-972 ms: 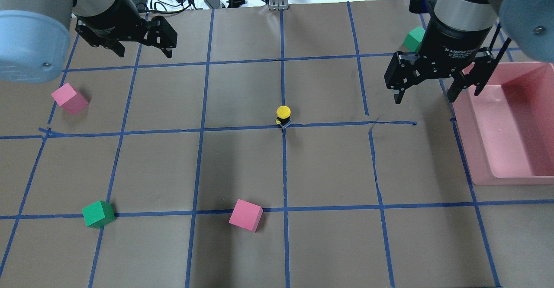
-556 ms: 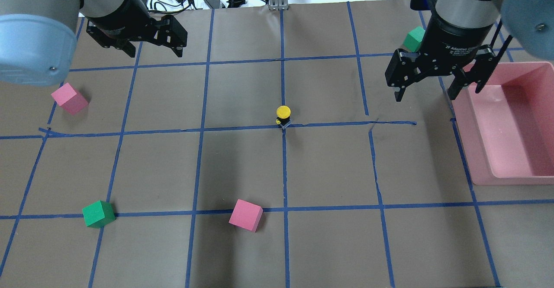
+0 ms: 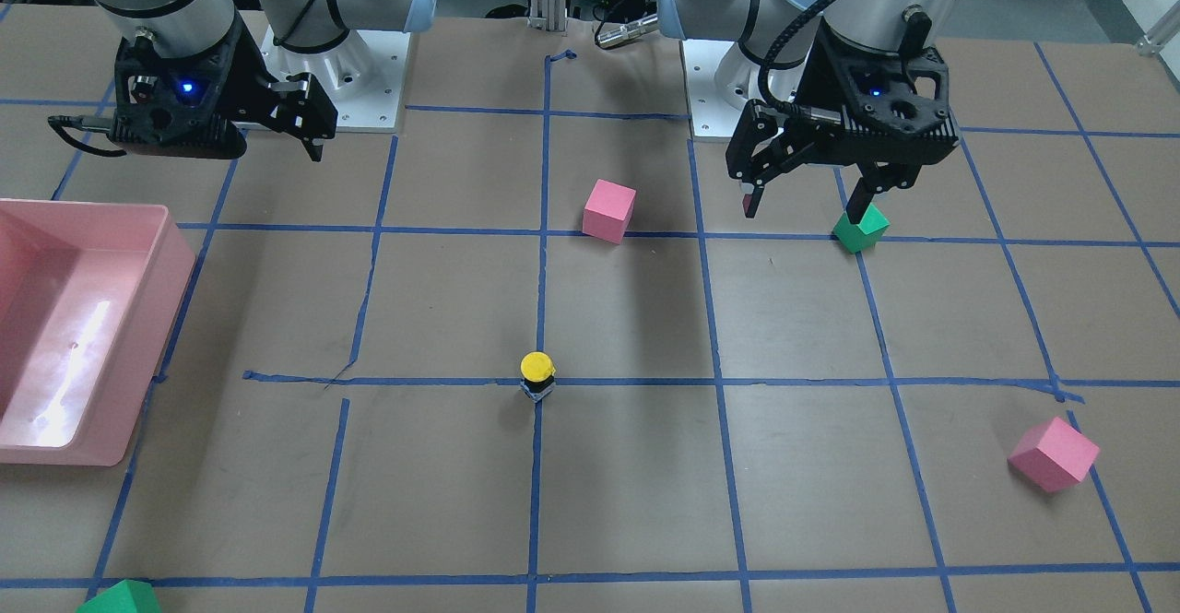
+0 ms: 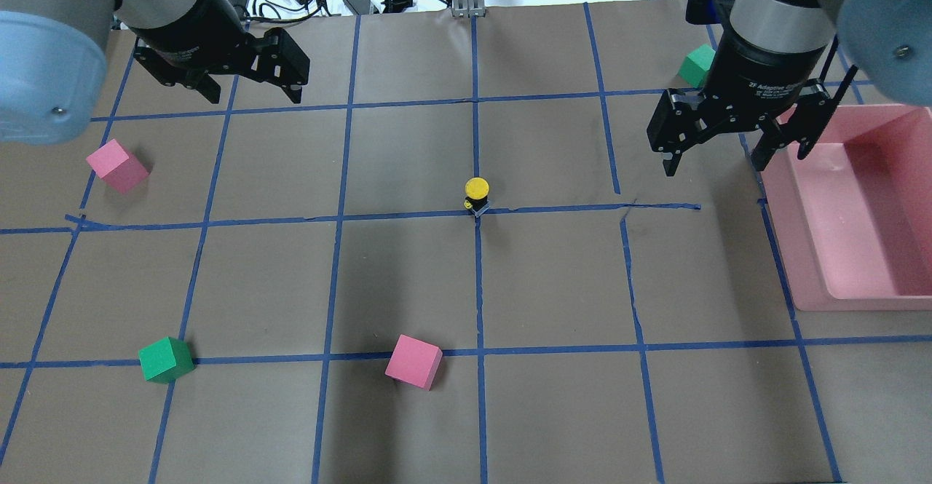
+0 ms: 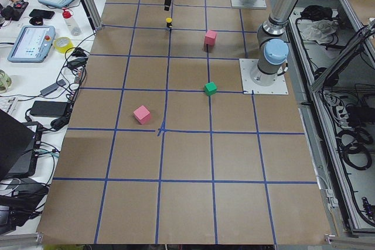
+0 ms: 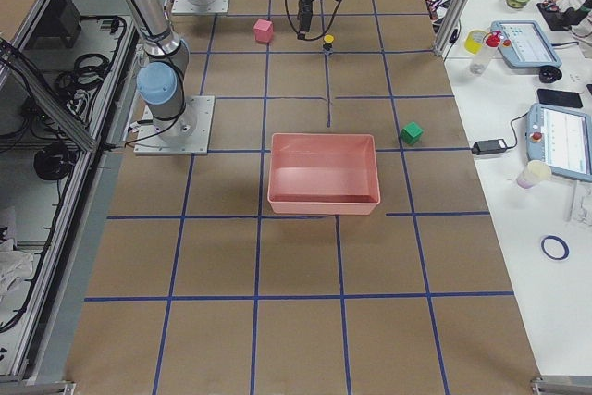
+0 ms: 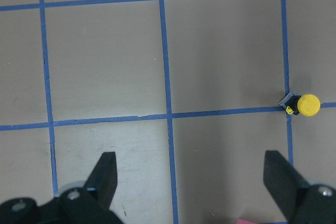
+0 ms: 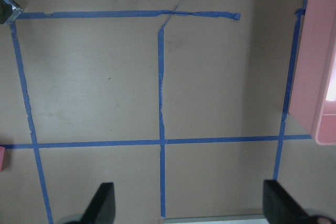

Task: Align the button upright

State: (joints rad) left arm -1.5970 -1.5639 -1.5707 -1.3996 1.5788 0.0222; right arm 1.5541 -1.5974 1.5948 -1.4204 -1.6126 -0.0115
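Note:
The button (image 4: 476, 194) stands upright at a blue tape crossing mid-table, yellow cap on top, black body and silvery-blue base below. It also shows in the front view (image 3: 537, 373) and at the right of the left wrist view (image 7: 303, 105). My left gripper (image 4: 251, 94) is open and empty, hovering well to the button's far left. My right gripper (image 4: 713, 169) is open and empty, hovering to the button's right beside the pink bin. Neither gripper touches anything.
A pink bin (image 4: 801, 251) sits at the right edge. Pink cubes lie at the left (image 4: 117, 166) and near centre (image 4: 413, 362). Green cubes lie at the near left (image 4: 166, 359) and far right (image 4: 697, 64). Cables lie past the far edge.
My left gripper has shifted a little to the right and stays open. The right gripper has barely moved. The button has not moved.

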